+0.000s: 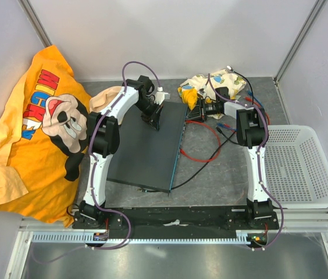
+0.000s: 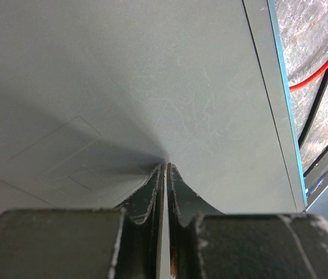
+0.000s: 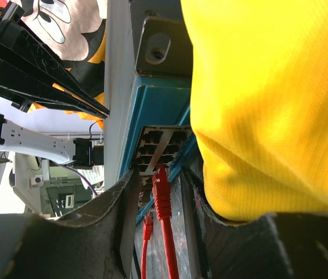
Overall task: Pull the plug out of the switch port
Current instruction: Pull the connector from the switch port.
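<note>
Approach stage of the unplugging task, seen from above and from both wrists. The switch [image 1: 146,148] lies flat at the middle of the counter [image 1: 210,174], its teal edge [image 2: 284,99] facing the right arm. The left gripper [image 2: 165,167] is closed on nothing, its fingertips together and set down on the bare top panel of the switch (judged to be bracing the box so it does not slide when the cable is pulled). The right gripper [image 3: 164,200] is level with the far end of the teal edge. Its jaws are apart, one on each side of the red plug [image 3: 160,183], which sits in the socket row [image 3: 152,145]; no contact with the plug can be made out. A yellow cloth [image 3: 268,104] hangs close over the right-hand finger and hides much of it. A second red connector [image 3: 147,228] shows lower in the right wrist view; whether it is seated cannot be told. The step in hand is thus alignment, with the grasp not yet made. The next move calls for closing the jaws squarely on the plug body and not on its red cable [image 1: 205,139], probably with the latch pressed, then drawing straight out along the socket axis while the left arm holds the switch down.
</note>
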`<state>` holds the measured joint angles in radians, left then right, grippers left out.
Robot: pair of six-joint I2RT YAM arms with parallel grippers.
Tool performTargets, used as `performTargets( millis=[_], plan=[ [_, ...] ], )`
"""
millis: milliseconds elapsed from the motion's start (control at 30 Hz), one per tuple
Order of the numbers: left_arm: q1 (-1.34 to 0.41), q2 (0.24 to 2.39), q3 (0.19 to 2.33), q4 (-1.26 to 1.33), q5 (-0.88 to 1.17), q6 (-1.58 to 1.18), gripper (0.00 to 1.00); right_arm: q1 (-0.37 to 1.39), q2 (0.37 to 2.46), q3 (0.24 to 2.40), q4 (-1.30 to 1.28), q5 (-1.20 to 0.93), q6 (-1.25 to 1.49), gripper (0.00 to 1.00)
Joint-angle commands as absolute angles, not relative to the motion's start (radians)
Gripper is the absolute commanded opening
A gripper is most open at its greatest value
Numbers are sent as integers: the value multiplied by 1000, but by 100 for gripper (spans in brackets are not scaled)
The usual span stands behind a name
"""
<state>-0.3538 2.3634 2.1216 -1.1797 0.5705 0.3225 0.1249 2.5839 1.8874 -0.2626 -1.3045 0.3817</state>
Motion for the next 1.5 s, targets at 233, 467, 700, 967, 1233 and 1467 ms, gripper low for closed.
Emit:
performTargets(
  millis=[233, 467, 700, 967, 1233, 1467],
  plan=[
    [-357, 2382, 2141, -1177, 580, 304, 11, 138, 2612, 1859, -232, -1258, 353, 43],
    [-357, 2388, 2140, -1177, 580, 308, 11, 147, 2605, 1884, -354, -1213, 250, 38],
    [-357, 2396, 2155, -1177, 581, 304, 12, 149, 2618, 1908, -376, -1210, 229, 38],
    [-357, 2401, 2148, -1178, 583, 302, 12, 152, 2622, 1911, -376, -1215, 233, 41],
    [-357, 2407, 2152, -1178, 586, 301, 12, 156, 2626, 1921, -376, -1224, 230, 21],
    [-357, 2413, 2149, -1175, 583, 308, 12, 158, 2638, 1911, -305, -1324, 254, 0]
  ],
)
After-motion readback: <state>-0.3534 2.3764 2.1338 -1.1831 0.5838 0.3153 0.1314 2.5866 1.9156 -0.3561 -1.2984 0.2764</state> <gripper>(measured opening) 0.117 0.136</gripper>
